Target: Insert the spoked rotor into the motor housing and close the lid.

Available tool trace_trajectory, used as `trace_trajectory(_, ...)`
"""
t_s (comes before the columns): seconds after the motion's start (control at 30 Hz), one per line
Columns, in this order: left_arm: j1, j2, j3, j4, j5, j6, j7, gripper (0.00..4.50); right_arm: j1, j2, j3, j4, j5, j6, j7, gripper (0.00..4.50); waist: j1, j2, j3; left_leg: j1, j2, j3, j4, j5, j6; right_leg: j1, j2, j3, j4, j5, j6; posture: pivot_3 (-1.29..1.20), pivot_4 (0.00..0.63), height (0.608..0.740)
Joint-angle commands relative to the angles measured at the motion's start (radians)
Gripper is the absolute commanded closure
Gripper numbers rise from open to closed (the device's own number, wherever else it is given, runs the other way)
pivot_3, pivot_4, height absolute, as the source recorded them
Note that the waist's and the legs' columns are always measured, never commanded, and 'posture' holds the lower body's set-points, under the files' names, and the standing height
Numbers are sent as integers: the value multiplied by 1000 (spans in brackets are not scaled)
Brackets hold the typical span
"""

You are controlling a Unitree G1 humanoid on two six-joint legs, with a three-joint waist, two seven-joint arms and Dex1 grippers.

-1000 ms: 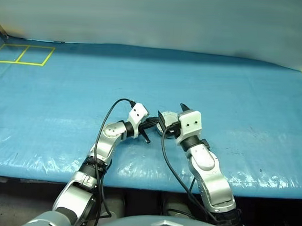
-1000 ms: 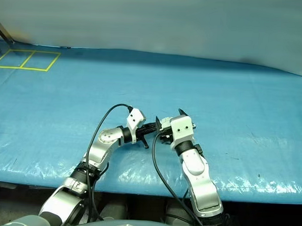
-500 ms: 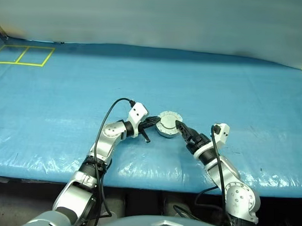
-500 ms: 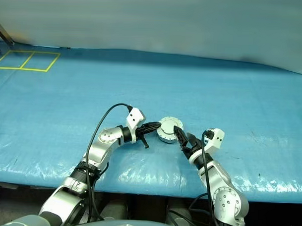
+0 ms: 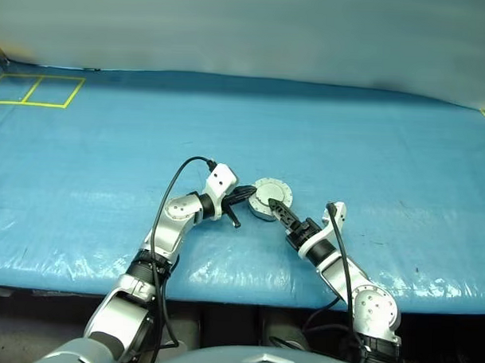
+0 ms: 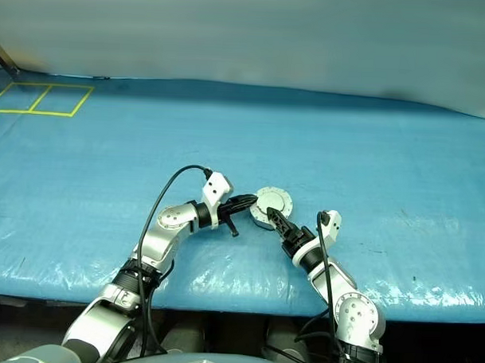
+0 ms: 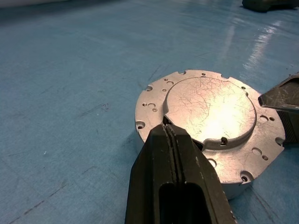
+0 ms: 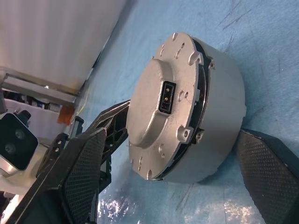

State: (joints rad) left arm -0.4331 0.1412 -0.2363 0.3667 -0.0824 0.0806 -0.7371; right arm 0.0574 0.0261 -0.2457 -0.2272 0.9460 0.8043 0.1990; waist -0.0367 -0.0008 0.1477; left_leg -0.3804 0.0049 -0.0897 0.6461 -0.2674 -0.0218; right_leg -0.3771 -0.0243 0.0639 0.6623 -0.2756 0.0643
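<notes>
Motor housing (image 5: 270,199) sat on the blue desk (image 5: 387,155) w/ the lid (image 7: 210,109) closed on top. Left tool (image 7: 170,135) was clenched, tips touching the housing's left edge. Right tool (image 8: 173,172) was spread wide, fingers (image 8: 84,172) either side of the housing, from the near right.

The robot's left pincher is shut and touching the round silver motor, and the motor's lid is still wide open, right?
Not quite. The lid is closed, lying flat on the motor housing, as the left wrist view shows. The rest holds: the left gripper is shut with its tips against the housing's top.
</notes>
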Motion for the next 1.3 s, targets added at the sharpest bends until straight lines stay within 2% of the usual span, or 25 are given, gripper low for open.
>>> trace_trajectory(0.03, 4, 1, -12, -1, 12, 8, 2, 4500, 21, 21, 6, 21, 17, -18, 16, 947, 0, 0, 0, 0, 0, 0, 0, 0, 0, 0, 0, 0, 0, 0, 0, 0, 150, 740)
trace_trajectory(0.27, 2, -2, -14, 2, 12, 8, 3, 4500, 42, 15, 34, 8, 21, -20, 41, 3191, 0, 0, 0, 0, 0, 0, 0, 0, 0, 0, 0, 0, 0, 0, 0, 0, 150, 740)
trace_trajectory(0.47, 5, -1, -6, -23, -11, 3, -13, 4500, 37, 16, 56, 18, 0, -26, 26, 3250, 0, 0, 0, 0, 0, 0, 0, 0, 0, 0, 0, 0, 0, 0, 0, 0, 150, 740)
trace_trajectory(0.63, 32, 27, 13, -115, -62, 19, -66, 4500, 44, 23, 65, 12, 8, -27, 30, 3250, -3, 1, 1, 0, 0, 0, 0, 0, 0, -1, 0, 1, 0, 0, 0, 0, 150, 740)
trace_trajectory(0.73, 66, 72, 67, -267, -185, 110, -137, 4500, 45, 24, 61, 4, 30, -8, 22, 3250, -5, 1, 1, -1, 1, 1, -1, 0, 0, -2, 0, 1, 0, 0, 0, 0, 150, 740)
trace_trajectory(0.83, 108, 138, 143, -429, -371, 274, -205, 4500, 36, 32, 39, -1, 95, 12, 15, 3250, -9, 2, 2, -1, 1, 0, -1, 0, 0, -2, 0, 2, 0, 0, 0, 0, 150, 740)
trace_trajectory(0.97, 154, 202, 213, -511, -459, 384, -172, 4500, 9, 34, 21, -39, 175, 14, 19, 3250, -15, 5, 4, -1, 2, 0, -2, 0, 0, -4, 1, 3, 2, -1, -1, 0, 150, 740)
trace_trajectory(1.03, 168, 211, 232, -516, -470, 413, -144, 4500, -3, 33, 19, -54, 196, 12, 23, 3250, -15, 5, 6, -1, 1, 0, -2, 0, 0, -4, 0, 3, 2, -1, -1, 0, 150, 740)
trace_trajectory(1.13, 204, 188, 301, -510, -522, 476, -56, 4500, -63, 37, 30, -138, 310, 13, 58, 3250, -16, 5, 14, -4, 1, 0, -1, 0, 0, -7, 0, 3, 2, 0, -1, 0, 150, 740)
trace_trajectory(1.23, 231, 155, 347, -544, -630, 547, -29, 4500, -112, 37, 49, -170, 360, 17, 34, 3250, -18, 5, 15, -16, 1, -1, 3, 0, -1, -20, 0, 3, 7, 0, 0, 0, 150, 740)
trace_trajectory(1.3, 255, 144, 358, -555, -667, 557, -36, 4500, -138, 37, 56, -178, 388, 16, 13, 3250, -18, 5, 15, -18, 1, -1, 4, 1, -1, -22, -1, 3, 9, 0, 0, 0, 150, 740)
